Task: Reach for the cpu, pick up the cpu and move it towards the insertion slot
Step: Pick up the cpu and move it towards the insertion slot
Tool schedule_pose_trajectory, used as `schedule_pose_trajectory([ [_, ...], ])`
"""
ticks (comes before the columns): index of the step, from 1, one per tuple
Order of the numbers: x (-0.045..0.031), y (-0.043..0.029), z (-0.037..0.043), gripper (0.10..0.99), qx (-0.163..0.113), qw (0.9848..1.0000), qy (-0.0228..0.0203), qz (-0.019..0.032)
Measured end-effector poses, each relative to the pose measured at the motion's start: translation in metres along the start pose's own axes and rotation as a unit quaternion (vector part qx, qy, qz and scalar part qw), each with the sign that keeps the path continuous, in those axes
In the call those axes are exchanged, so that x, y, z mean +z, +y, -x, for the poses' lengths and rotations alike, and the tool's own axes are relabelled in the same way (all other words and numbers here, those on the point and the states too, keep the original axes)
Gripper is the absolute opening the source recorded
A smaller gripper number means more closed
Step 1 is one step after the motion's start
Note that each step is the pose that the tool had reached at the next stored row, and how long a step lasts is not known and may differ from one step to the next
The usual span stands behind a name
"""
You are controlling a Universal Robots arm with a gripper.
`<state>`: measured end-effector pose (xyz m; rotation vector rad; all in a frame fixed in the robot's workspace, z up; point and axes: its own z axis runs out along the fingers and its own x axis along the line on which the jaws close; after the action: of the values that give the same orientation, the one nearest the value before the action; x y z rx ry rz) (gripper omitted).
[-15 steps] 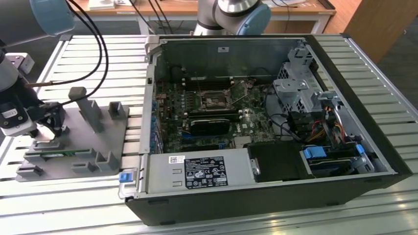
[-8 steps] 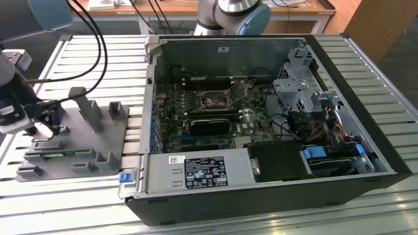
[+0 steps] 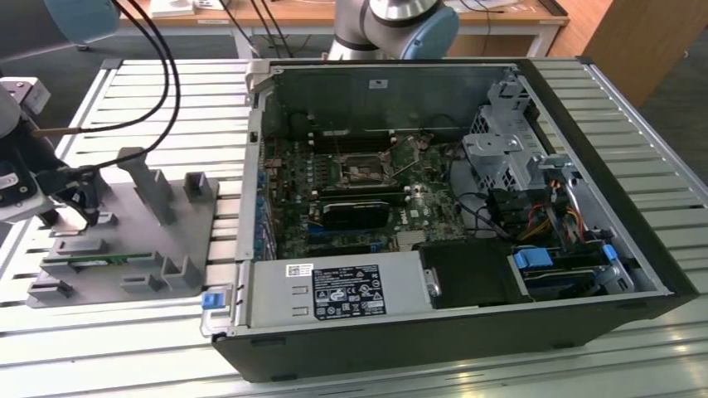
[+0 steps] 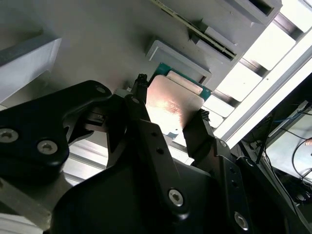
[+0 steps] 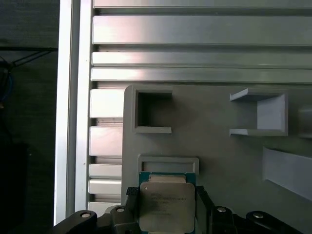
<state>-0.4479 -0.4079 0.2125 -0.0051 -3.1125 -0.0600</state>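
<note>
The cpu [image 5: 167, 207] lay silver side up between the two black fingers of the end effector [image 5: 167, 196], with a thin green rim showing along one edge. In both wrist views I saw the fingers [image 4: 140, 90] set against two opposite edges of the chip, so I read the end effector as clamped on it. I could not tell whether the chip rested on the surface beneath or hung just clear of it.

Under and around it was a gray tray [image 5: 214, 161]. A low raised frame [image 5: 168, 163] stood just beside the chip's green edge, and a square pocket [image 5: 153, 109] sat farther along the tray. In the second wrist view a thin memory stick [image 4: 207, 35] stood on edge in another holder near the tray's border.

In the exterior view the end effector [image 3: 66, 217] hovered over the tray's left end, at the exterior view's left. The tray lay on a slatted metal table [image 3: 144, 99], with black cables [image 3: 166, 75] looping above it.

To the right stood an open computer case [image 3: 443, 332], well apart from the chip. The insertion slot [image 3: 363, 172], a dark square in a silver bracket, sat on the green circuit board [image 3: 298, 232] toward the far side of the case.
</note>
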Motion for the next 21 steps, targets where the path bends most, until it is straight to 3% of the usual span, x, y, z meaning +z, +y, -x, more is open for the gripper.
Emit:
schedule_pose_trajectory([
  [21,-0.0211,0.0019,-0.0006,0.545,0.000,1.0000,0.0000,0.0000],
])
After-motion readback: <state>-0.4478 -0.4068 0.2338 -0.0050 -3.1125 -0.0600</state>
